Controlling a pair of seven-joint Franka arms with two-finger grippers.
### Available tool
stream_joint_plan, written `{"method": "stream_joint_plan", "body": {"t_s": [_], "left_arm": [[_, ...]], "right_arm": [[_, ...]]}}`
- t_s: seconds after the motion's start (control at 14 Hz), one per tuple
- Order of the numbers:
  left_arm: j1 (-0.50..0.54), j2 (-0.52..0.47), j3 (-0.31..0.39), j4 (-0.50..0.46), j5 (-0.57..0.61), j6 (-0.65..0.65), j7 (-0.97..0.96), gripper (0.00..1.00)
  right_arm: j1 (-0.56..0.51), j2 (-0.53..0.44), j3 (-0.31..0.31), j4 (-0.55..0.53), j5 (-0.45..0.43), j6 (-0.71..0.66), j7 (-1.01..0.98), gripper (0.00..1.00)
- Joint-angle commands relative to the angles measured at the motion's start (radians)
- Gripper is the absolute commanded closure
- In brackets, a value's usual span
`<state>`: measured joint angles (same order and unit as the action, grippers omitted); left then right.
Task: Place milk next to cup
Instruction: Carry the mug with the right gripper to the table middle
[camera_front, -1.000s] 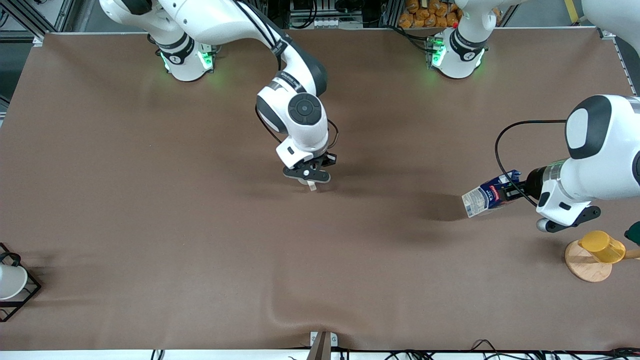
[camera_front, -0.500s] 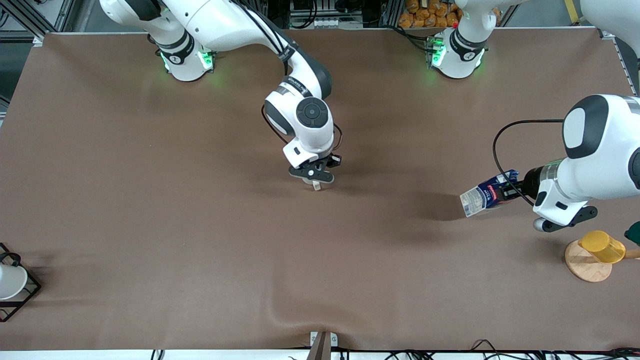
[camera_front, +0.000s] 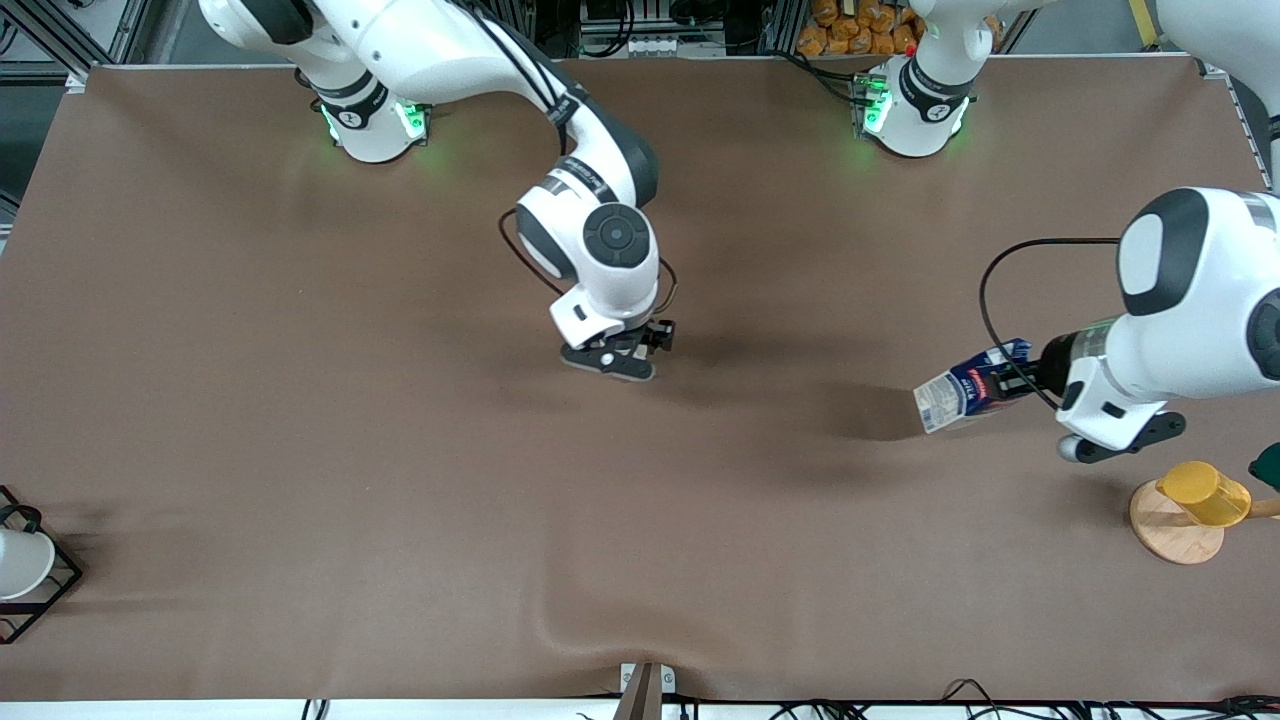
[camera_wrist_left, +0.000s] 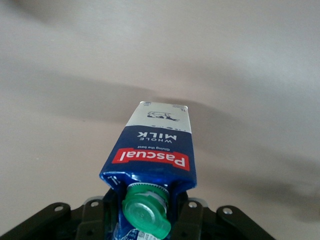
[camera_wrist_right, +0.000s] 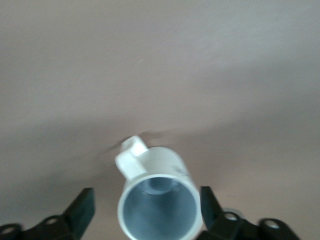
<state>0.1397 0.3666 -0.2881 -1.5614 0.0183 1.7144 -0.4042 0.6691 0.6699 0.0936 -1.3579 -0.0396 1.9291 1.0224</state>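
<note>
Near the yellow cup (camera_front: 1204, 492), left pincer (camera_front: 1020, 384) apparently clamps milk (camera_front: 962, 388).

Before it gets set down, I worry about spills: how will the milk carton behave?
The milk carton, tilted in the left gripper, is tall and narrow, so probably tippy. Its thin folded top may dent under a squeeze. The green cap looks closed, so spills seem unlikely.

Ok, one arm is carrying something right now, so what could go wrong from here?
The left gripper holds the milk by its capped end only, tilted over the table; it might slip or land on an edge and topple.

The cup sits between the right gripper's fingers, yet no contact shows; it could get bumped.

The front view barely shows the cup under that gripper, so judging the gap for the milk may be unreliable.
</note>
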Motion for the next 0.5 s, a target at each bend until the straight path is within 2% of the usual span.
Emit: {"method": "stream_joint_plan", "body": {"t_s": [0.0,0.29,0.43], "left_arm": [[-0.005,-0.018,-0.067,-0.002,0.002,-0.061,-0.039,0.56],[-0.011,-0.012,-0.196,-0.005,0.003,-0.12,-0.079,0.56],[-0.055,-0.005,-0.246,-0.008,0.003,-0.142,-0.151,0.56]], "right_arm": [[-0.074,-0.036,0.014,0.077,-0.006,-0.111,-0.054,0.0],[-0.189,-0.095,0.021,0.077,0.001,-0.113,-0.184,0.0],[-0.253,-0.11,0.023,0.079,0.012,-0.113,-0.273,0.0]]}}
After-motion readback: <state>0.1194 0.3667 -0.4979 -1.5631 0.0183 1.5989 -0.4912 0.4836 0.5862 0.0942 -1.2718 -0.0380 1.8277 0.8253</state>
